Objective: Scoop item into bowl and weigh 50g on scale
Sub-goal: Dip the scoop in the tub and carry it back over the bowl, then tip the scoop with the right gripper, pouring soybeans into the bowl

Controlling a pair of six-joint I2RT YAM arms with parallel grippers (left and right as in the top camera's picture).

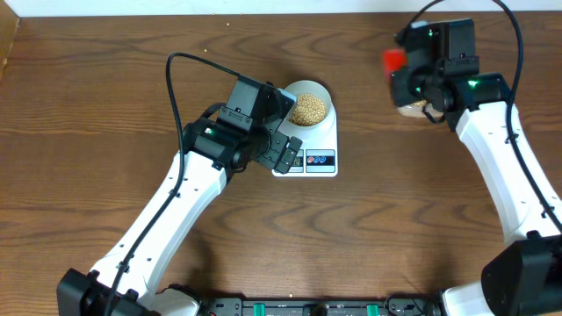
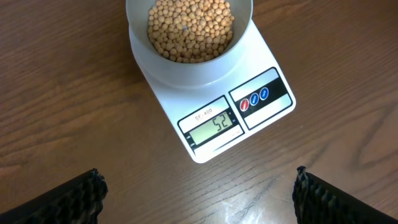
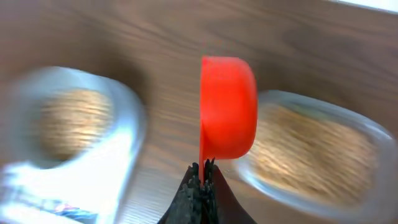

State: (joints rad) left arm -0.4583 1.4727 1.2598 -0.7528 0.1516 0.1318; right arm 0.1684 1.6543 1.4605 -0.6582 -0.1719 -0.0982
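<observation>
Tan-yellow round beans (image 2: 189, 28) sit in the pale blue-white round bowl (image 2: 186, 71), set on the white rectangular kitchen scale (image 2: 261, 62) so I get their wt. L gripper (image 2: 199, 177) spread, hangs off it to read display; R gripper (image 3: 202, 171) pinches red plastic scoop (image 3: 227, 106) nr clear plastic tub (image 3: 323, 155), prob for trimming

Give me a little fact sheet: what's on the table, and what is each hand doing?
bowl: sits on the scale, filled with beans
display: on the scale, seems to read 52
left hand: open, empty, hovering by the scale's display edge
right hand: shut on the red scoop by its handle
clear tub: holds more beans, behind the scoop; the view is blurred
</observation>
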